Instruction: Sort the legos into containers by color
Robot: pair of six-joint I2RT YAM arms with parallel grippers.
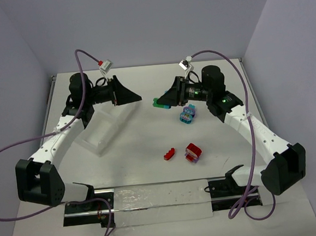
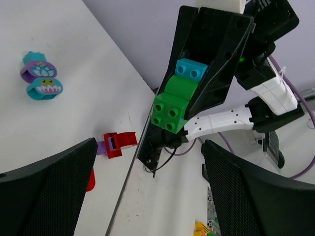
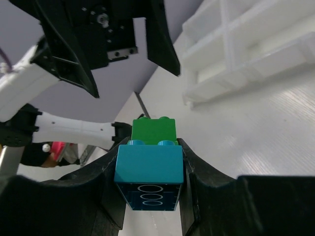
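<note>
While the left tool (image 1: 132, 96) is spread wide with nothing between its fingers (image 2: 49, 187), the right tool (image 3: 150, 160) is clamped on a green-and-teal cluster (image 3: 150, 169), which is pinched at the two side faces of its teal block. The cluster is made up of a teal block, marked with three white ovals on the face turned to the right wrist camera, and a bright green part stacked on its studs. Four studs on the green end are shown to the left wrist camera. Its long axis is laid along the line of the right tool's fingers, and the green end is pointed outward, past the fingertips, toward the left tool. Seen from above, the cluster is held off the bench (image 1: 149, 143), between the two tools and to the right of the white tray (image 1: 101, 132). Nearer the arm bases, a teal-and-purple cluster (image 1: 187, 114), a red brick (image 1: 169, 154) and a red-and-purple cluster (image 1: 193, 152) are seen lying on the bench.
</note>
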